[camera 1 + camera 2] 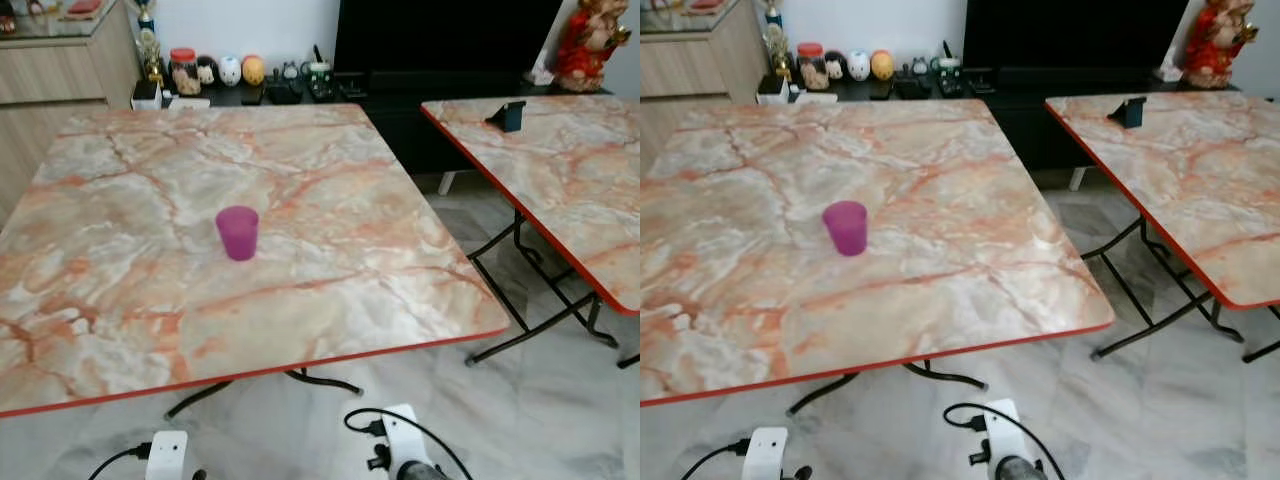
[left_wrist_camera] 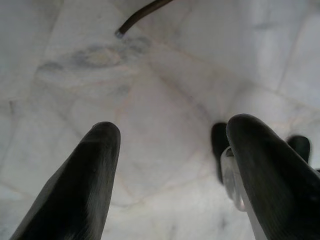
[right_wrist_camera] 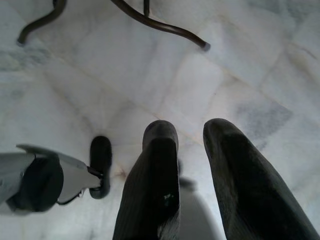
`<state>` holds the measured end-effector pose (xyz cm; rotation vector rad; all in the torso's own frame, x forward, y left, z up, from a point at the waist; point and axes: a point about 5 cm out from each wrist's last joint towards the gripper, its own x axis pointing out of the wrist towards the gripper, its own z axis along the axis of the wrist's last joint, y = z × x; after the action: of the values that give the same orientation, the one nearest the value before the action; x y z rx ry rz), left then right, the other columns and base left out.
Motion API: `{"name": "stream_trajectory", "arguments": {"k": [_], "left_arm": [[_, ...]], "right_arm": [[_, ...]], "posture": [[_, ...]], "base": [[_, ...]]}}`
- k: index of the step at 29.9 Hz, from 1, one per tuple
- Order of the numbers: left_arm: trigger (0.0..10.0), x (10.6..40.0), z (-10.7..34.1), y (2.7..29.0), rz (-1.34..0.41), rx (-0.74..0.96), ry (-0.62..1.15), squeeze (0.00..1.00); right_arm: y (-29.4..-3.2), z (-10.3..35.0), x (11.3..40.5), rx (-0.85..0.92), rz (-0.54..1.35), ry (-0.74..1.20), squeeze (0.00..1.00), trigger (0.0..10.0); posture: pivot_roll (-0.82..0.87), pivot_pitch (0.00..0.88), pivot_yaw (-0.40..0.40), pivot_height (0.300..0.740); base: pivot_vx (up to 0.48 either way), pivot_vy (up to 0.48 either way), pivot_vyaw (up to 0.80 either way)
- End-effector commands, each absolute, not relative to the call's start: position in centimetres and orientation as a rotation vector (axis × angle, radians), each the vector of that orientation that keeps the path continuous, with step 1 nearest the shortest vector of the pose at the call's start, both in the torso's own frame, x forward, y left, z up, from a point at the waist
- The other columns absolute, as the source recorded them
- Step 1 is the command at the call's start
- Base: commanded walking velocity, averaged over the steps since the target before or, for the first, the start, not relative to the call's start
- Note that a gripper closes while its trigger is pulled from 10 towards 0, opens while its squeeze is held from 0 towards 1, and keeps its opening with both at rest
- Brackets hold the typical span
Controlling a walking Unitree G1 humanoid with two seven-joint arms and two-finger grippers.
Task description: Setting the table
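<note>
I count two marble-pattern tabletops [image 1: 330,180] [image 1: 570,170], one purple cup [image 1: 238,232], one dark phone stand [image 1: 508,116], one red figurine [image 1: 588,45], and my two hands [image 2: 167,165] [image 3: 192,150]

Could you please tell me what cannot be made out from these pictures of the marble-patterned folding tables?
- Inside of the small purple plastic cup: both eye views look from the side, so its wall hides any contents.
- Row of small jars and figurines on the dark low cabinet: too small to identify.
- Second marble-patterned table: cut off by the right edge.
- Dark blue object on it: too small to identify.
</note>
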<state>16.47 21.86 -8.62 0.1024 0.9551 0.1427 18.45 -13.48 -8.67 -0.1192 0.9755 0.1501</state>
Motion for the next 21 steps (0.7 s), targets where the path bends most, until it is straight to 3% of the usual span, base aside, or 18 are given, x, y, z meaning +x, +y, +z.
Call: {"name": "stream_trajectory", "arguments": {"k": [1,7,16,21], "left_arm": [[10.0,16.0,-8.9,21.5,0.139,0.092,0.978,0.00],[10.0,16.0,-8.9,21.6,0.132,0.101,0.983,0.00],[10.0,16.0,-8.9,21.6,0.120,0.115,0.985,0.00],[10.0,16.1,-8.9,21.6,0.113,0.124,0.983,0.00]], "right_arm": [[-14.7,-8.7,18.4,-0.114,0.124,0.966,0.00,10.0],[-13.7,-8.1,19.4,-0.119,0.137,0.924,0.00,10.0],[-13.6,-7.6,20.2,-0.116,0.129,0.867,0.00,10.0],[-13.3,-7.4,20.4,-0.092,0.119,0.847,0.00,10.0]], "posture": [[-0.02,0.000,-0.024,0.740],[-0.02,0.000,-0.022,0.740],[-0.01,0.005,-0.019,0.740],[-0.01,0.009,-0.018,0.740]], "base": [[0.000,0.000,0.00],[0.000,0.000,0.00],[0.000,0.000,0.74],[0.000,0.000,0.09]]}}
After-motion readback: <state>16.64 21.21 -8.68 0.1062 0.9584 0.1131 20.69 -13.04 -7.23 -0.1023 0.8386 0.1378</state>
